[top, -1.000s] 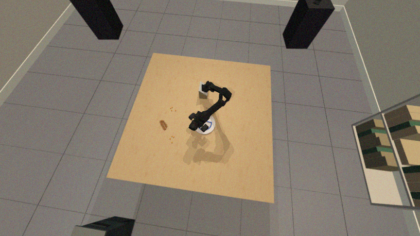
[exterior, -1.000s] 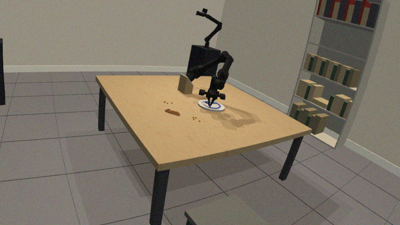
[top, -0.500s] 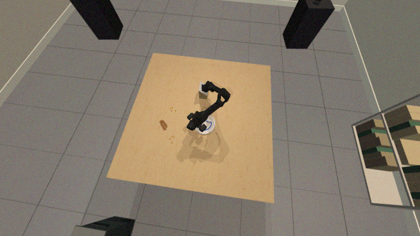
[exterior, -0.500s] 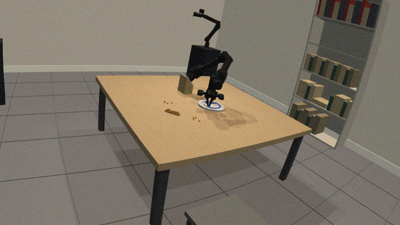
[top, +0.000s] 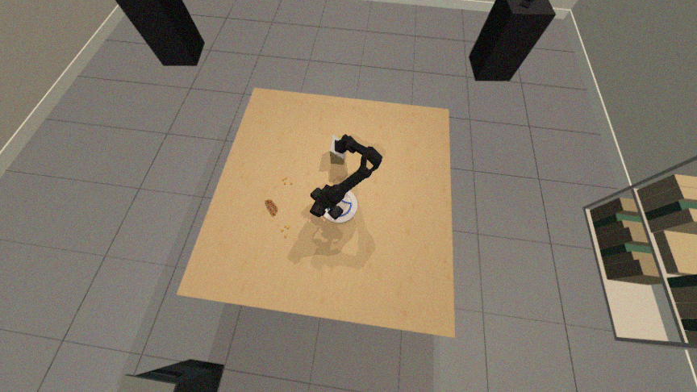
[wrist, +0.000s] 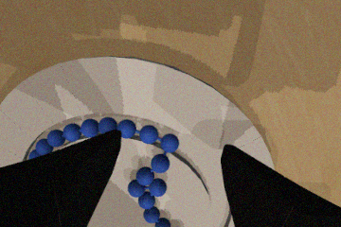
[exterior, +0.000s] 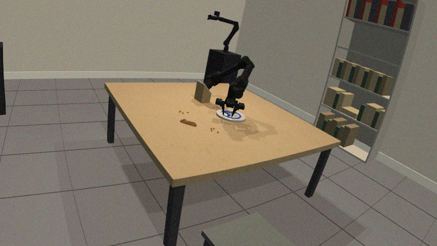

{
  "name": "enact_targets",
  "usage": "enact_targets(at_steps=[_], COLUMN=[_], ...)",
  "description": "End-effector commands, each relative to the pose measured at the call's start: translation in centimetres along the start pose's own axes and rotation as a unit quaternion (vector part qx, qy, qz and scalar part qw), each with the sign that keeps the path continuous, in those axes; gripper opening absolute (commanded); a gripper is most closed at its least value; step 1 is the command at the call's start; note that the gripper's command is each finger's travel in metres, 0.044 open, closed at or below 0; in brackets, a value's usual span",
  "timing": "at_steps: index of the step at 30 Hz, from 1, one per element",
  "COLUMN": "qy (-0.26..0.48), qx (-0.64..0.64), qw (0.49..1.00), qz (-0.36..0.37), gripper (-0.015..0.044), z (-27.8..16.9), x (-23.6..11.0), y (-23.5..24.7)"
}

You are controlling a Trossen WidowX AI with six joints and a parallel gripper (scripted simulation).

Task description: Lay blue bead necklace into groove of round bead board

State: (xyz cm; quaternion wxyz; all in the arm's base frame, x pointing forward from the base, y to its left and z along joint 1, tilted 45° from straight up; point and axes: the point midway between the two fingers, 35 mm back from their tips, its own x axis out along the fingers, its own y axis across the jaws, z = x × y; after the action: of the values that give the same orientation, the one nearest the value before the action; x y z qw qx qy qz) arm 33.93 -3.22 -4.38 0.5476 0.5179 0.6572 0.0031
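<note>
The round white bead board (top: 351, 214) (exterior: 238, 116) (wrist: 158, 83) lies on the wooden table (top: 319, 285) (exterior: 193, 153) near its middle. The blue bead necklace (top: 348, 206) (exterior: 229, 113) (wrist: 147, 200) lies on the board. In the wrist view part of it follows the ring groove at the upper left, and a stretch crosses the board's middle in a wavy line. My gripper (top: 329, 211) (exterior: 228, 112) (wrist: 172, 147) is open, low over the board, with one finger on each side of the crossing stretch. That stretch is between the fingers.
A short brown bead strand (top: 270, 207) (exterior: 188, 122) lies left of the board, with loose orange beads (top: 284, 180) (exterior: 183, 112) and a second group (top: 284, 227) (exterior: 214, 129) nearby. A tan block (top: 336, 147) (exterior: 202, 92) stands behind the board. A bookshelf (exterior: 364, 69) stands to the right.
</note>
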Motion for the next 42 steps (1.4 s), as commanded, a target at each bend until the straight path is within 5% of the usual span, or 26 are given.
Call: enact_targets(at_steps=[1,4,30,42], qy=[0.0,0.002,0.001,0.001], qx=[0.0,0.002,0.002,0.287], qw=[1.0,1.0,1.0,0.958], qz=[0.0,-0.001,-0.001,-0.001], gripper=[0.0368,0.044,0.044,0.0125], z=[0.0,-0.1,-0.1,-6.6], x=[-0.2,-0.1,-0.5,-2.8], y=[0.0,0.0,0.0,4.4])
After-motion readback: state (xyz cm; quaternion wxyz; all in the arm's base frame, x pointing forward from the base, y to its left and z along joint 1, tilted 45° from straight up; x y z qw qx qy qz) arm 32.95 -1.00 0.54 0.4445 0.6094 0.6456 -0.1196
